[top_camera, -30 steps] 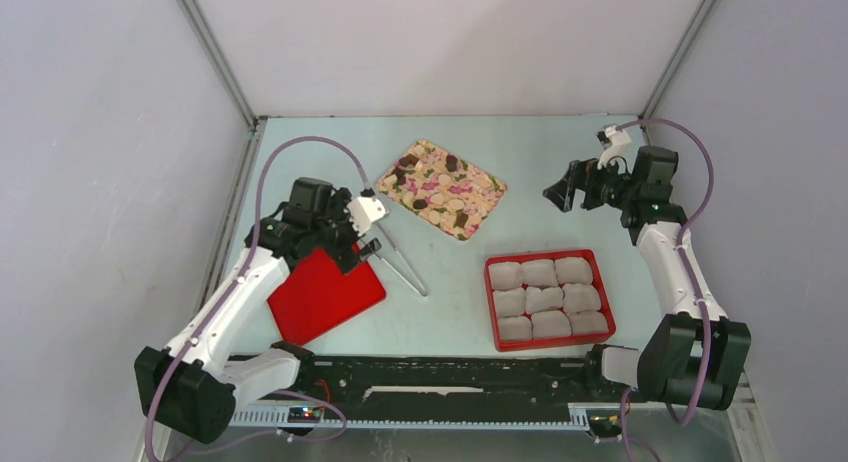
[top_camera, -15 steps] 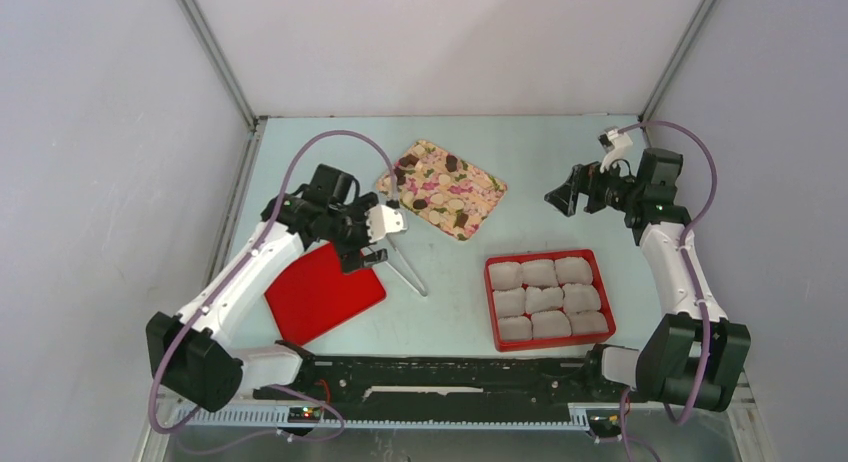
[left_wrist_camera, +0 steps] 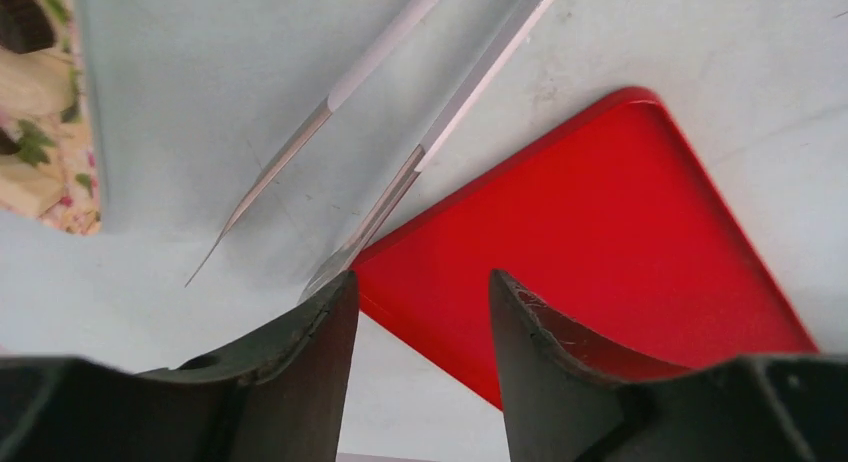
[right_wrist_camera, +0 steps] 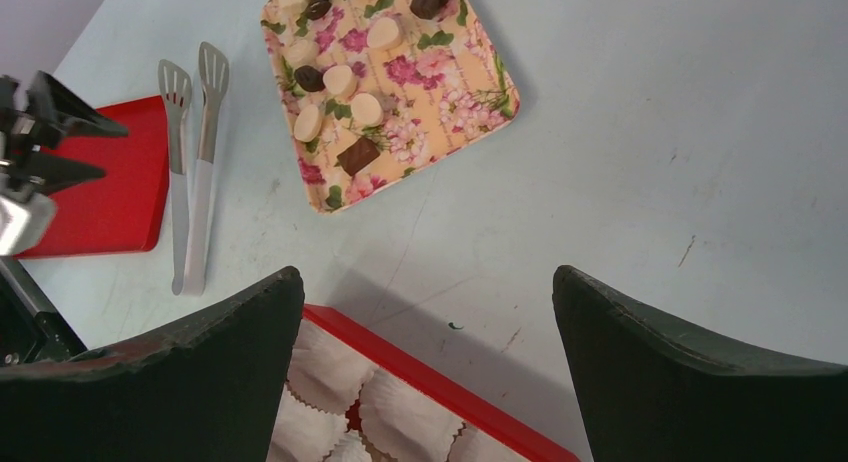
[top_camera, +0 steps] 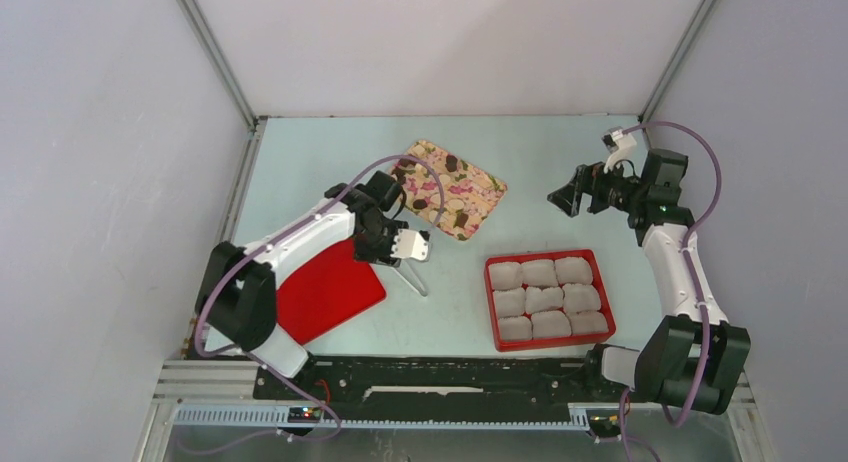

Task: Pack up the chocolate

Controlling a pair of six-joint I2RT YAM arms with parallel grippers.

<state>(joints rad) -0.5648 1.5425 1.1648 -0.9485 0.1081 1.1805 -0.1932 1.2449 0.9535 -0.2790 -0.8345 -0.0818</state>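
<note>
The chocolate [right_wrist_camera: 340,80] lies as small cream and dark brown pieces on a floral tray [right_wrist_camera: 470,92]; in the top view the same chocolate [top_camera: 452,163] sits at the middle back. Metal tongs [top_camera: 412,277] lie on the table between a flat red lid [top_camera: 325,297] and the tray. My left gripper [top_camera: 395,254] hangs low by the tongs' [left_wrist_camera: 470,82] spatula ends. Its jaws [left_wrist_camera: 421,282] stand partly apart with nothing between them, above the lid's corner [left_wrist_camera: 620,232]. My right gripper [right_wrist_camera: 425,272] is wide open and empty, raised behind the red box [right_wrist_camera: 430,382].
The red box [top_camera: 545,254] at the front right is filled with several crinkled white paper cups [top_camera: 540,299]. Grey walls enclose the table on three sides. The arm bases and a black rail run along the near edge.
My left arm has swung right and down from over the red lid to the tongs, and its jaws have narrowed. The right arm has barely moved.
</note>
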